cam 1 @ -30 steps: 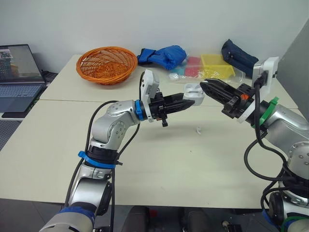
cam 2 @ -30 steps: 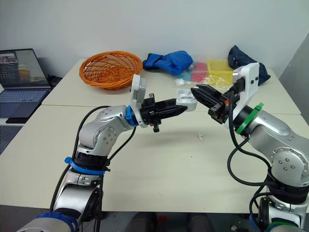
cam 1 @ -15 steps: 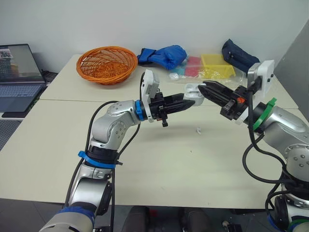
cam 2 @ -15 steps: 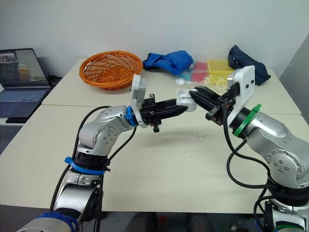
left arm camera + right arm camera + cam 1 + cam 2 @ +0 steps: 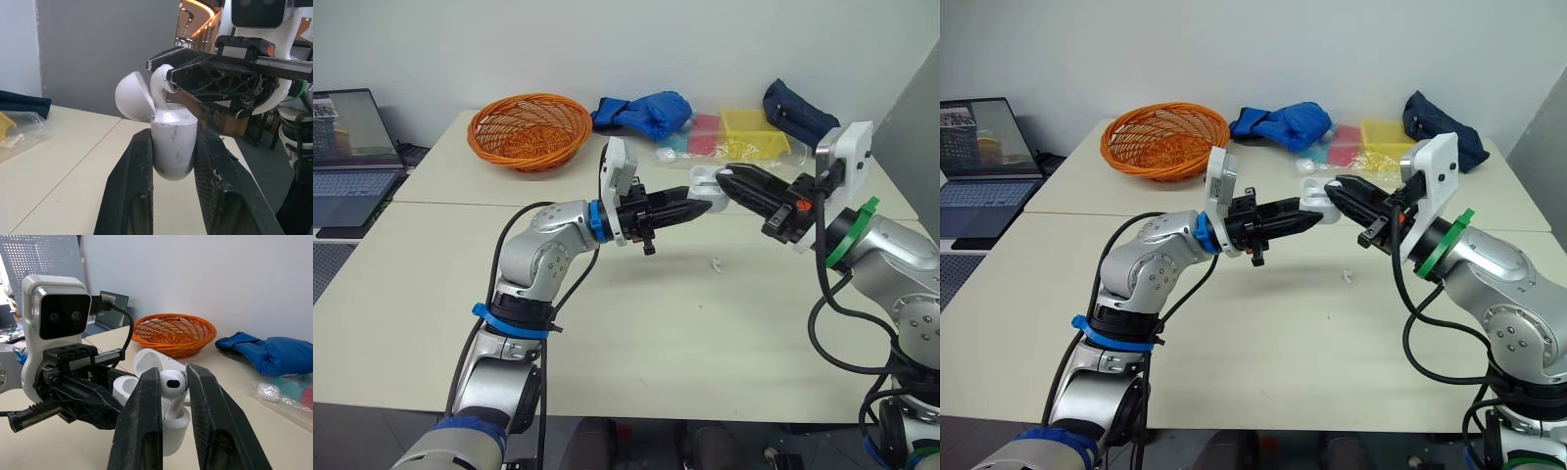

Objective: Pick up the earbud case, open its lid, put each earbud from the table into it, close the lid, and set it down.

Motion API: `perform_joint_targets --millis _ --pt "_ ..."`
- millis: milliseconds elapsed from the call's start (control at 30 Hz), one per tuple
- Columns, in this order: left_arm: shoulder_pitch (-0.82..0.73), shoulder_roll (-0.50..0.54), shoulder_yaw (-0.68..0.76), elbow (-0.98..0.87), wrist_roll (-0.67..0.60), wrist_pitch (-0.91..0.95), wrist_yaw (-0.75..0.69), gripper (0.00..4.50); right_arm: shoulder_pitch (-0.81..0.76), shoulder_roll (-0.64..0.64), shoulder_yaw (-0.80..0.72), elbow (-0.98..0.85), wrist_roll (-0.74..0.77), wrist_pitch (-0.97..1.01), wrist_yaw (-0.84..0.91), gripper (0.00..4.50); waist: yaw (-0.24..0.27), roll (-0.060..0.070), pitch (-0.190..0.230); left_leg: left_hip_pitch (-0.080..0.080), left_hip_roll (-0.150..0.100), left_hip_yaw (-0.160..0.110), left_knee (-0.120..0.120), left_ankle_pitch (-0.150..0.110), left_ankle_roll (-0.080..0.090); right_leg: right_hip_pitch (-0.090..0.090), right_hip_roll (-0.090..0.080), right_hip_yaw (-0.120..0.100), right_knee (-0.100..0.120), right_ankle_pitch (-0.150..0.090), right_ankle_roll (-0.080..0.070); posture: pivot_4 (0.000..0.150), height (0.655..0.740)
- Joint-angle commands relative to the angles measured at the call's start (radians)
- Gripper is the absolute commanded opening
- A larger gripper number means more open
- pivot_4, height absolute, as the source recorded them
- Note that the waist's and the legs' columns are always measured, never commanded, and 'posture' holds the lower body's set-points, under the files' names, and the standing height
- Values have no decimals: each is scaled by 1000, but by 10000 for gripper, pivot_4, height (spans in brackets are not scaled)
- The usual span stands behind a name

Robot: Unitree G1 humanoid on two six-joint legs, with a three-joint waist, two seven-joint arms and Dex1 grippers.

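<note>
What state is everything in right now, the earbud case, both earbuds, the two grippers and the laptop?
earbud case: lid open, clamped in the left gripper, off the table
held earbud: in the right gripper, stem partly into the case, not seated
loose earbud: lying on the table
left gripper: shut on the case
right gripper: shut on the earbud
laptop: open, screen lit

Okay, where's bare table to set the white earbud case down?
Bare cream tabletop lies on the near side of the small white loose earbud. The far edge is crowded: orange wicker basket, blue cloth bundle, yellow plastic tray.
</note>
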Motion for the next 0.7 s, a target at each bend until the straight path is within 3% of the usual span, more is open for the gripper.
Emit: perform_joint_targets --millis 33,267,467,600,700 --pt "-37 -6 25 -21 -20 -9 -5 7613 9 -11 2 -42 -6 -30 24 17948 0 0 0 0 0 0 0 0 0 0 0 0 0 0 0 1500 7400" --pt "-35 -5 23 -24 -22 -7 -10 7613 29 -23 -7 -51 -3 -43 43 43918 1 0 0 -1 0 0 0 0 0 0 0 0 -1 0 0 1500 7400" --pt "-24 -3 18 -19 -13 -14 -12 7613 -4 -48 -65 -45 54 -41 51 44538 1 0 0 -1 0 0 0 0 0 -1 0 0 -1 0 0 1500 7400" --pt "-21 12 21 -7 -6 -21 -24 7613 -35 -122 -139 -4 152 -3 85 44538 1 0 0 -2 0 0 0 0 0 -1 0 0 -2 0 0 1500 7400" --pt "-16 37 25 9 11 -39 -42 7613 -40 -198 -158 47 145 7 128 44538 1 0 0 -2 0 -1 -1 0 0 0 0 -1 -4 1 -1 1500 7400"
